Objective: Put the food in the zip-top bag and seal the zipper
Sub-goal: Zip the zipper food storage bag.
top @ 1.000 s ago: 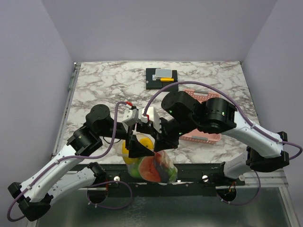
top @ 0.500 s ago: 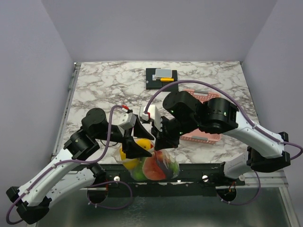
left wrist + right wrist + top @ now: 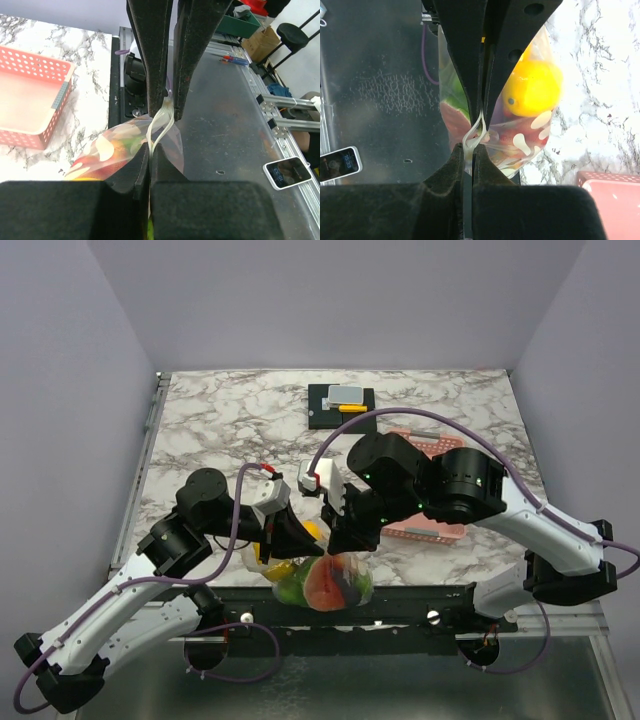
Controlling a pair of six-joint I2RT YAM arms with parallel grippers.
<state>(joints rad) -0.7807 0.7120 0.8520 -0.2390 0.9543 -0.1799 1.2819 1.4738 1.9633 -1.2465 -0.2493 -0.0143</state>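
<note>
The left pincer (image 3: 150, 156) has just snapped shut. A second ago its jaws stood wide beside the bag. Now its two black fingers are pressed together on the whitish zipper strip (image 3: 161, 125) at the mouth of the clear crinkly plastic zip-top bag (image 3: 120, 147). Facing it, almost tip to tip, the right pincer (image 3: 169, 111) is clamped on the same strip, as it was a second ago. The short stretch of zipper between the two grips bows out in a small loop, and its lips seem to stand apart there.

Below the grips the bag hangs full. A round yellow toy fruit (image 3: 532, 87) bulges against the film, with red, green and orange pieces packed round it. I can see no food lying outside the bag.

From above, the bundle sits at the near edge of the white-and-grey marble table (image 3: 220, 420), partly over the black frame rail (image 3: 420, 598). The pink perforated plastic basket (image 3: 440, 532) shows just beyond the right arm.

To my eye the filling is done and the sealing is just starting. With both ends of that stretch now pinned, the strip can be pulled taut and pressed closed. The loop looks like the part not yet sealed.
</note>
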